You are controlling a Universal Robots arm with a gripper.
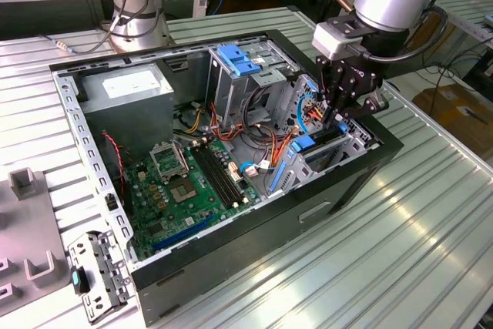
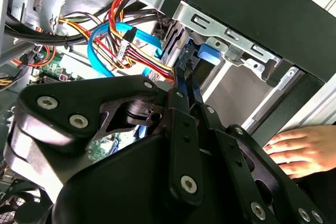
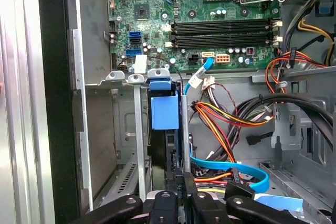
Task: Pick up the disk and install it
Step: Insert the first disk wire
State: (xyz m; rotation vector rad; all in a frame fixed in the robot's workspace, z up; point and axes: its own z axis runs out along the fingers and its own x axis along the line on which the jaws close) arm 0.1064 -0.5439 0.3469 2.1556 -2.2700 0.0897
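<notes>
The disk (image 1: 318,145) stands on edge in the drive bay at the computer case's corner on the exterior view's right, its blue rail on top. In the first wrist view it is a dark slab with a blue tab (image 3: 164,111) between the bay's grey metal guides. My gripper (image 1: 333,117) hangs straight over it, fingers close together on its upper edge. In the second wrist view the black fingers (image 2: 181,129) meet at a narrow blue strip of the disk (image 2: 206,56). My gripper (image 3: 184,203) lines up with the disk's edge in the first wrist view.
The open case (image 1: 254,236) lies on a ribbed metal table. Inside are a green motherboard (image 1: 189,190), a grey box with a white sticker (image 1: 127,90), a metal cage with a blue latch (image 1: 235,59) and loose cables (image 3: 226,119). A person's hand (image 2: 304,150) rests outside the case wall.
</notes>
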